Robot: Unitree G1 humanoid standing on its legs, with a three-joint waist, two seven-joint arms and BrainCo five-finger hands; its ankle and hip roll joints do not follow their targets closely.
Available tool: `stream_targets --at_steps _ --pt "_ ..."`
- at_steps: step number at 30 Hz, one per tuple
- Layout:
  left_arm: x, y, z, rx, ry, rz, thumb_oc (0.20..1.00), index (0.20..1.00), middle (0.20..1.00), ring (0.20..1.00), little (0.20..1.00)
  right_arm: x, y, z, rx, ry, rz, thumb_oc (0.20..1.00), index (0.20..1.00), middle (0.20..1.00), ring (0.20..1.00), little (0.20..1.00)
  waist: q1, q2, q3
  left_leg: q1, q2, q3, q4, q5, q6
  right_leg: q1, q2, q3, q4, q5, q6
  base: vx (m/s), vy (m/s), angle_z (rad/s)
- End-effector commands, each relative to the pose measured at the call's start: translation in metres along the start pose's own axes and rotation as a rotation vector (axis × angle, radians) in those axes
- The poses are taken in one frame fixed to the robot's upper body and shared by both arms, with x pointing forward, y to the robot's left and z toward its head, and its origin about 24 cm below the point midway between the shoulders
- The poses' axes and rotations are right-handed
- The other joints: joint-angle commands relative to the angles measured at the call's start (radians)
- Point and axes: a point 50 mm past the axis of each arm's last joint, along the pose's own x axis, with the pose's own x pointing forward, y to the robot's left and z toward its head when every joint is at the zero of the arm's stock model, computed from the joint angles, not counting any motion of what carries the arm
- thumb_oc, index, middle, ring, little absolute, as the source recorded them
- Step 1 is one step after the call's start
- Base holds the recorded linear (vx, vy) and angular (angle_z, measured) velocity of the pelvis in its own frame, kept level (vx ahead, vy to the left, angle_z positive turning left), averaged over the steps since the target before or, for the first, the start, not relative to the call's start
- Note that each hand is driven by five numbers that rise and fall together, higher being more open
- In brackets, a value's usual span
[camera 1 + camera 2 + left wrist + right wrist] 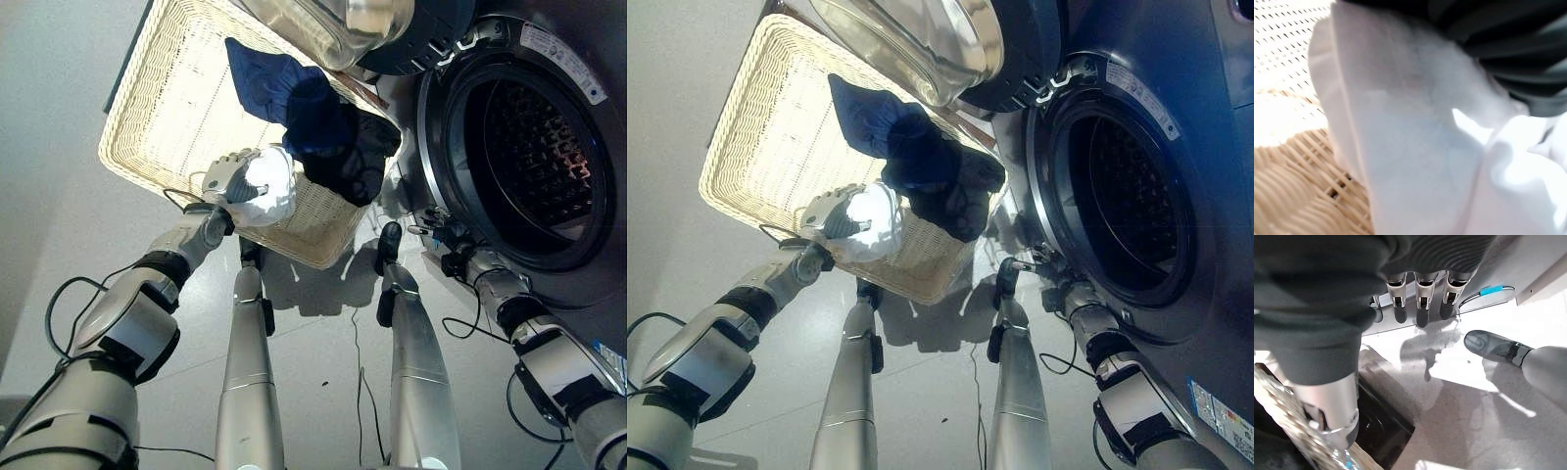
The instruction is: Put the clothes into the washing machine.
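Here, the robot's left hand (227,180) reaches from a bent arm to the near rim of the pale woven wicker laundry basket (157,108), its fingers curled round a white cloth garment (266,188) that hangs over the rim. A dark blue garment (263,78) and a black garment (348,152) lie heaped at the basket's corner beside the grey front-loading washing machine (549,147), its door open. The right hand (1420,303) hangs low by the machine's front, fingers straight and empty.
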Motion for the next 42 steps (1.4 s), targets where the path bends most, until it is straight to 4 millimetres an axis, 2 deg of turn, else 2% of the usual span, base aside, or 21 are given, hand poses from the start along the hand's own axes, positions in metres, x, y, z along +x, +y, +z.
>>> stream_targets --at_steps 1,4,9,10,13,14,16,19,25,26,29,30,42 --pt "-0.017 -0.033 -0.005 -0.014 0.049 -0.148 0.200 0.200 0.200 0.200 0.200 -0.001 0.013 0.011 0.101 -0.102 0.073 1.000 1.000 1.000 1.000 1.000 0.011 -0.042 -0.004 -0.021 -0.138 0.040 0.037 -0.020 0.112 -0.025 0.143 -0.048 -0.089 0.148 -0.004 0.00 0.000 0.00" --pt "-0.017 -0.032 -0.006 -0.044 0.061 -0.124 0.200 0.200 0.200 0.200 0.200 -0.001 0.018 0.015 0.172 -0.143 0.107 1.000 1.000 1.000 1.000 1.000 0.012 -0.041 -0.004 -0.020 -0.140 0.039 0.036 -0.019 0.111 -0.027 0.142 -0.048 -0.087 0.148 -0.004 0.01 -0.002 -0.05" --pt "-0.018 -0.022 -0.007 -0.189 0.088 0.023 0.200 0.200 0.200 0.200 0.200 -0.005 0.028 0.029 0.318 -0.245 0.176 1.000 1.000 1.000 1.000 1.000 0.012 -0.037 -0.004 -0.017 -0.139 0.038 0.027 -0.014 0.108 -0.029 0.140 -0.046 -0.085 0.144 -0.004 0.00 0.000 0.00" --pt "-0.018 -0.013 -0.005 -0.272 0.078 0.134 0.200 0.200 0.200 0.200 0.200 -0.009 0.033 0.036 0.396 -0.303 0.199 1.000 1.000 1.000 1.000 1.000 0.013 -0.035 -0.004 -0.015 -0.140 0.036 0.024 -0.012 0.107 -0.029 0.138 -0.046 -0.082 0.142 -0.004 0.00 0.000 0.00" --pt "-0.021 0.005 0.001 -0.393 0.037 0.328 0.200 0.200 0.200 0.200 0.200 -0.018 0.040 0.046 0.509 -0.380 0.239 1.000 1.000 1.000 1.000 1.000 0.016 -0.031 -0.004 -0.013 -0.143 0.032 0.019 -0.011 0.107 -0.031 0.137 -0.045 -0.079 0.137 -0.004 0.00 0.001 -0.01" --pt "-0.022 0.006 0.002 -0.405 0.034 0.345 0.200 0.200 0.200 0.200 0.200 -0.020 0.041 0.047 0.518 -0.389 0.247 1.000 1.000 1.000 1.000 1.000 0.017 -0.031 -0.004 -0.012 -0.143 0.032 0.019 -0.011 0.107 -0.031 0.136 -0.046 -0.079 0.137 -0.004 0.00 0.000 0.00" --pt "-0.030 0.019 0.014 -0.464 -0.056 0.504 0.200 0.200 0.200 0.200 0.200 -0.033 0.049 0.056 0.540 -0.460 0.292 1.000 1.000 1.000 1.000 1.000 0.024 -0.026 -0.004 -0.010 -0.149 0.026 0.012 -0.011 0.109 -0.029 0.132 -0.049 -0.080 0.133 -0.004 0.00 0.000 0.00" --pt "-0.039 0.032 0.027 -0.486 -0.158 0.610 0.200 0.200 0.200 0.200 0.200 -0.046 0.060 0.062 0.543 -0.519 0.354 1.000 1.000 1.000 1.000 1.000 0.032 -0.024 -0.004 -0.008 -0.153 0.017 0.008 -0.014 0.114 -0.028 0.127 -0.053 -0.079 0.130 -0.002 0.00 -0.011 0.00" --pt "-0.049 0.056 0.055 -0.507 -0.357 0.686 0.200 0.200 0.200 0.200 0.200 -0.066 0.083 0.080 0.550 -0.589 0.509 1.000 1.000 1.000 1.000 1.000 0.041 -0.030 -0.004 -0.004 -0.157 0.009 0.005 -0.017 0.121 -0.022 0.118 -0.064 -0.078 0.126 0.002 0.00 -0.005 0.00" --pt "-0.052 0.062 0.065 -0.510 -0.419 0.695 0.200 0.200 0.200 0.200 0.200 -0.071 0.090 0.086 0.552 -0.600 0.561 1.000 1.000 1.000 1.000 1.000 0.042 -0.032 -0.004 -0.004 -0.157 0.008 0.004 -0.018 0.123 -0.022 0.116 -0.065 -0.079 0.126 0.003 0.00 0.000 0.00" --pt "-0.054 0.066 0.072 -0.500 -0.467 0.700 0.200 0.200 0.200 0.200 0.200 -0.074 0.094 0.090 0.548 -0.607 0.602 1.000 1.000 1.000 1.000 1.000 0.043 -0.033 -0.004 -0.005 -0.157 0.007 0.005 -0.018 0.123 -0.022 0.115 -0.066 -0.079 0.127 0.005 0.00 0.000 0.00" --pt "-0.056 0.076 0.086 -0.489 -0.548 0.703 0.200 0.200 0.200 0.200 0.200 -0.081 0.103 0.098 0.565 -0.613 0.683 1.000 1.000 1.000 1.000 1.000 0.047 -0.034 -0.004 -0.004 -0.157 0.007 0.004 -0.018 0.124 -0.019 0.111 -0.070 -0.079 0.127 0.008 0.00 0.000 0.00" --pt "-0.065 0.096 0.130 -0.428 -0.820 0.657 0.200 0.200 0.200 0.200 0.200 -0.105 0.146 0.120 0.561 -0.605 0.938 1.000 1.000 1.000 1.000 1.000 0.058 -0.043 -0.004 0.004 -0.163 -0.001 -0.003 -0.014 0.128 -0.012 0.104 -0.085 -0.084 0.139 0.018 0.01 -0.020 0.01"
